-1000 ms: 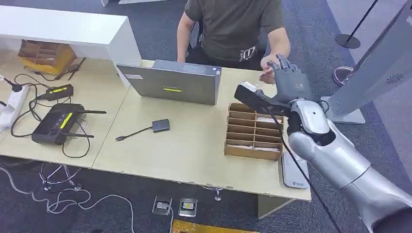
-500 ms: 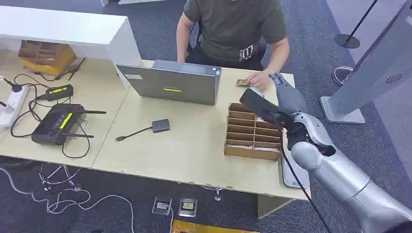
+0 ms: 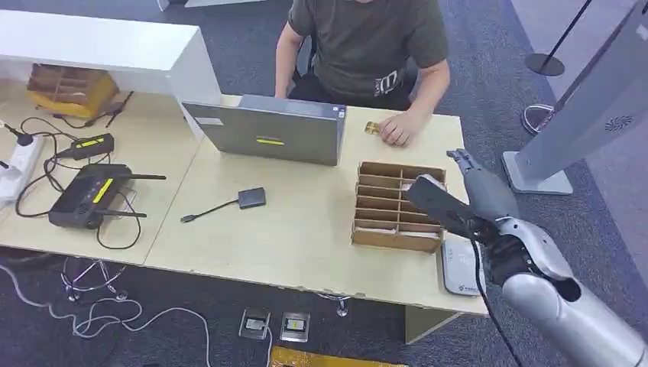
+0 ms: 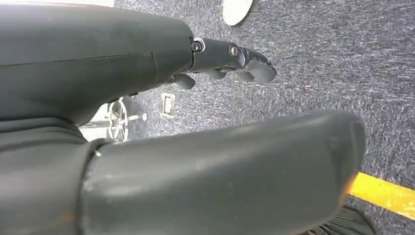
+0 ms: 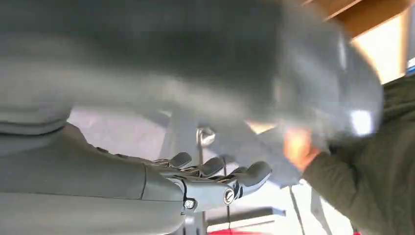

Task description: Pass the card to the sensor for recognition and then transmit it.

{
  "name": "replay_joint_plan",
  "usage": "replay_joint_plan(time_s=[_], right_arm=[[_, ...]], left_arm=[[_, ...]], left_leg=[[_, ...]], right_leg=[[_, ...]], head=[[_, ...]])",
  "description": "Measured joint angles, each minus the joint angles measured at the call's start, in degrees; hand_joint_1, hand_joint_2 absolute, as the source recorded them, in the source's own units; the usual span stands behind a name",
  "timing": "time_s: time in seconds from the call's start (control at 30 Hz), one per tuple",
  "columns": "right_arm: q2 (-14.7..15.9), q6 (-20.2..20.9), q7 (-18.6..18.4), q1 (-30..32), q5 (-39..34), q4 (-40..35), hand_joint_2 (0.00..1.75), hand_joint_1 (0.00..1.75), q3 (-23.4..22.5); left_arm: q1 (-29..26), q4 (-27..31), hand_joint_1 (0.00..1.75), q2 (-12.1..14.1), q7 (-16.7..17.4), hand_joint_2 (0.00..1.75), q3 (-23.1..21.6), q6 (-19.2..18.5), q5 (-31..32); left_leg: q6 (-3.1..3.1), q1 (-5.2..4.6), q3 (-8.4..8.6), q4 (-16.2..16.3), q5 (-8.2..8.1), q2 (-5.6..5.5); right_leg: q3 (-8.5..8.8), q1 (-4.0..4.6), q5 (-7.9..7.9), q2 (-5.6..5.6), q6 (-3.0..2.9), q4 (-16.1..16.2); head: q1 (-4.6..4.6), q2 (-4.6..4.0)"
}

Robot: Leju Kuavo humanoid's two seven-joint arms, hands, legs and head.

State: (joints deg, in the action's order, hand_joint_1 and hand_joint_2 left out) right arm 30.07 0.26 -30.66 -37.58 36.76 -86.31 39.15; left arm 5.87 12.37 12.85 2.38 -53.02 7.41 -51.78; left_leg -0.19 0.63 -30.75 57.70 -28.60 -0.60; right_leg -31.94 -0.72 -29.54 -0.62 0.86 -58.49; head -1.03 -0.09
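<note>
A small gold card (image 3: 372, 128) lies on the table beside the laptop, with the person's hand (image 3: 399, 128) resting against it. My right hand (image 3: 480, 188) hovers over the table's right edge, beside the cardboard organizer (image 3: 397, 208), with fingers stretched out and nothing in it. The blurred right wrist view shows those fingers (image 5: 222, 178) spread and empty. The white flat card sensor (image 3: 461, 269) lies on the table's front right corner, just below my right forearm. My left hand (image 4: 230, 56) hangs over the carpet and holds nothing.
A grey laptop (image 3: 267, 131) stands between the person and the table's middle. A dark adapter with a cable (image 3: 252, 197) lies left of the organizer. A black router (image 3: 88, 191) and cables sit far left. A white kiosk base (image 3: 535, 176) stands right of the table.
My right arm has pulled back from the person's hand and dropped toward the table's right edge. The person's hand has come down onto the table with the card.
</note>
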Motion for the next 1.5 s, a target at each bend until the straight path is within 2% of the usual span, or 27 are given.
replay_joint_plan(time_s=[0.2,0.33,0.5,0.6,0.67,0.77,1.1,1.5], right_arm=[[3.4,0.7,-2.7,4.0,8.4,-6.1,1.75,0.0,-1.8],[4.8,-1.4,-3.3,6.7,17.8,-9.4,1.75,0.0,-2.0],[5.0,-5.0,-3.5,9.8,29.6,-9.8,1.75,0.0,-1.5],[5.0,-5.0,-3.5,9.8,29.7,-9.8,1.75,0.0,-1.5],[4.7,-6.5,-3.5,11.2,30.8,-9.6,1.75,0.0,-1.5],[2.9,-7.8,-3.3,12.9,30.7,-7.5,1.75,0.0,-0.8],[-0.3,-8.9,-3.3,13.3,27.4,-3.1,1.75,0.0,1.7],[-3.1,-9.1,-3.3,14.4,25.1,2.9,1.75,0.0,1.8]], left_arm=[[0.0,0.0,0.0,0.0,0.2,0.0,0.0,0.4,-0.7],[0.1,0.0,0.0,0.0,0.4,0.0,0.0,1.2,-0.9],[0.1,0.0,0.0,0.0,0.4,0.0,0.0,1.3,-1.5],[0.1,0.0,0.0,0.0,0.4,0.0,0.0,1.3,-1.5],[0.1,0.0,0.0,0.0,0.4,0.0,0.0,1.2,-1.9],[0.1,0.0,0.0,0.0,0.4,0.0,0.0,1.2,-2.4],[0.1,0.0,0.0,0.0,0.6,0.0,0.0,1.0,-2.9],[0.1,0.0,0.0,0.0,0.6,0.0,0.0,0.9,-2.5]], left_leg=[[-0.02,0.0,0.01,0.0,-0.02,0.05],[-0.03,0.01,0.01,0.0,-0.03,0.05],[-0.03,0.01,-0.01,0.0,-0.03,0.06],[-0.03,0.01,-0.01,0.0,-0.03,0.06],[-0.03,0.01,-0.02,0.0,-0.03,0.06],[-0.03,0.01,-0.03,0.0,-0.03,0.06],[-0.03,0.01,-0.03,0.0,-0.03,0.06],[-0.03,0.01,-0.03,0.0,-0.03,0.06]], right_leg=[[0.0,0.0,0.0,0.03,0.0,0.0],[0.0,0.0,0.0,0.04,0.0,0.0],[0.01,0.01,0.0,0.03,0.0,0.0],[0.01,0.01,0.0,0.03,0.0,0.0],[0.01,0.01,0.0,0.03,0.0,0.0],[0.0,0.01,0.0,0.03,0.0,0.0],[0.0,0.01,0.0,0.03,-0.01,0.0],[0.0,0.01,0.0,0.03,-0.01,0.0]], head=[[0.0,0.0],[0.0,0.0],[0.0,0.0],[0.0,0.0],[0.02,0.0],[-0.02,0.0],[0.0,0.0],[-0.02,0.0]])
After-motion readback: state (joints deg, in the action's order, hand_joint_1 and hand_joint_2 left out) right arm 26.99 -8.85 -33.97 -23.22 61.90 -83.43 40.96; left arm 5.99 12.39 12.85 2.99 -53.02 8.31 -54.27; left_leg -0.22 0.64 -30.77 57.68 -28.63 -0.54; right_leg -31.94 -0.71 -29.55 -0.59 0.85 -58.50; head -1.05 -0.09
